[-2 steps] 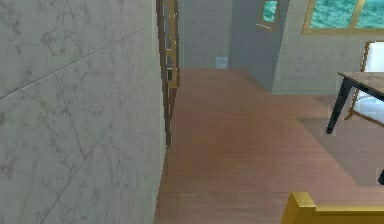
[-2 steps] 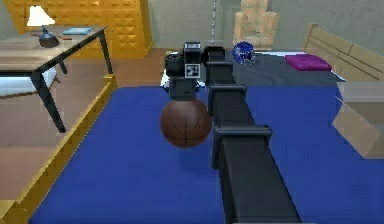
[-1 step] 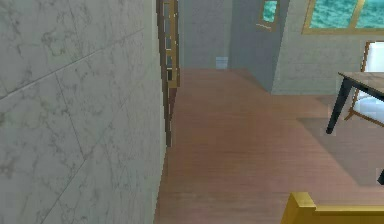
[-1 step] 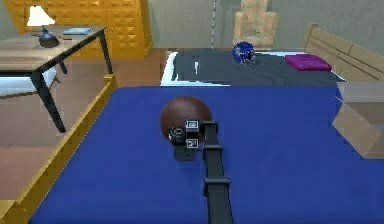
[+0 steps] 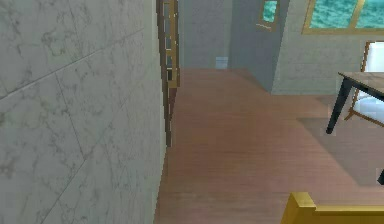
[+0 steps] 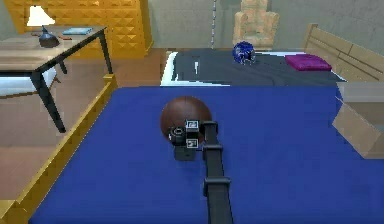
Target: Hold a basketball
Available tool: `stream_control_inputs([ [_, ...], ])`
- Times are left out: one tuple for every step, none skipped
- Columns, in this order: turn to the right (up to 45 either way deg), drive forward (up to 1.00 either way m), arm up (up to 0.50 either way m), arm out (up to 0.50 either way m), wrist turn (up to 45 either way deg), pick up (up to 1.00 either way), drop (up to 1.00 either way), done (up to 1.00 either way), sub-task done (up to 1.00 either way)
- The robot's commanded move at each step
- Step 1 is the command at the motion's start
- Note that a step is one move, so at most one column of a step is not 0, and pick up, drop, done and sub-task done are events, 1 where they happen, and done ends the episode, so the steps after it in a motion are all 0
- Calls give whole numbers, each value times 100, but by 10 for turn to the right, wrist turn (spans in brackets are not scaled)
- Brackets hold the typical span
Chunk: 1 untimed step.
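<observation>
Dark-brown round basketball (image 6: 187, 112) is lying mid blue bed (image 6: 290, 150), toward its far edge, with the dark arm's fingers (image 6: 181, 143) sitting at it. Fingers' state and any hold: cannot tell.

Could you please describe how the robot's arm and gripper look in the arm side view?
The arm is a dark, nearly black bar with a square section. At its far end stand two small white squares with black marks. Beside them is the gripper, a dark blocky body.
</observation>
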Motion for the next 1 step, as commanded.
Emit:
stream_control_inputs([
  [0, 0, 10, 0, 0, 0, 0, 0, 0],
])
